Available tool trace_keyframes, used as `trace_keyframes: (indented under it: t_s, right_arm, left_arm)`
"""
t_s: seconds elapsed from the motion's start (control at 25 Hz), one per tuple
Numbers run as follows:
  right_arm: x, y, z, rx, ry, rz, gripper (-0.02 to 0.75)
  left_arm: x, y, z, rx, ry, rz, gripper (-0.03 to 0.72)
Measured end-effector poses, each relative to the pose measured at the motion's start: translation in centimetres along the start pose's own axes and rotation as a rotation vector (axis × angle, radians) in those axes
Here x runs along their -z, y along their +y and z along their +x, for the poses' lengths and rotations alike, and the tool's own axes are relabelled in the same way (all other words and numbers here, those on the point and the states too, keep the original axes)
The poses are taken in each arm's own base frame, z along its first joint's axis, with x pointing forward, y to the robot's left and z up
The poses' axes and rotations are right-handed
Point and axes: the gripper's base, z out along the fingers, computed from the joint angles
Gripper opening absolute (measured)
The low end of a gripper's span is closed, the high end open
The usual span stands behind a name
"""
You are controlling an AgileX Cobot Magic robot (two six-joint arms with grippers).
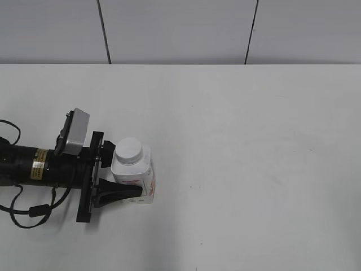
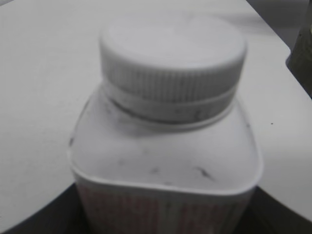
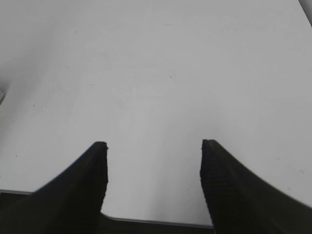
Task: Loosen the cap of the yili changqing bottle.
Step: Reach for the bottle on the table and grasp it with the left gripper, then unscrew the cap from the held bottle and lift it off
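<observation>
The yili changqing bottle (image 1: 148,176) stands upright on the white table, left of centre. It is white with red and pink print low on its body. Its white ribbed cap (image 1: 130,150) sits on the neck. My left gripper (image 1: 137,183) reaches in from the left and is shut on the bottle's body, below the shoulders. The near finger lies along the bottle's front and the far one is hidden behind it. The left wrist view shows the cap (image 2: 173,53) and the bottle's shoulders (image 2: 165,156) close up. My right gripper (image 3: 153,146) is open and empty over bare table and is out of the exterior view.
The white table (image 1: 254,169) stretches to the right and back of the bottle. A grey panelled wall (image 1: 180,28) stands behind it. The left arm's cables (image 1: 22,212) lie at the left edge. The table's near edge (image 3: 156,222) shows under the right gripper.
</observation>
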Motion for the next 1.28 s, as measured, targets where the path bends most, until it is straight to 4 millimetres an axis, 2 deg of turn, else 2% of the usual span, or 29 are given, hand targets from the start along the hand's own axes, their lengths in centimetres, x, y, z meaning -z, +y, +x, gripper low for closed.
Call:
trace_keyframes:
  t_s: [0.4, 0.68, 0.84, 1.0, 1.28]
  right_arm:
    - [0.0, 0.5, 0.0, -0.027, -0.002, -0.051, 0.480]
    - [-0.2, 0.5, -0.4, -0.036, 0.007, -0.063, 0.480]
    - [-1.7, 0.3, -2.5, -0.050, 0.123, -0.065, 0.480]
    - [-4.0, 0.1, -5.6, -0.070, 0.260, -0.074, 0.480]
    - [-9.3, -0.4, -10.3, -0.094, 0.563, -0.094, 0.480]
  left_arm:
    - [0.0, 0.0, 0.0, 0.003, 0.000, 0.001, 0.419]
    - [0.0, 0.0, 0.0, 0.066, 0.003, -0.001, 0.419]
    - [0.0, 0.0, 0.0, 0.067, 0.003, -0.001, 0.418]
    - [0.0, 0.0, 0.0, 0.068, 0.003, -0.001, 0.418]
    - [0.0, 0.0, 0.0, 0.070, 0.003, -0.001, 0.418]
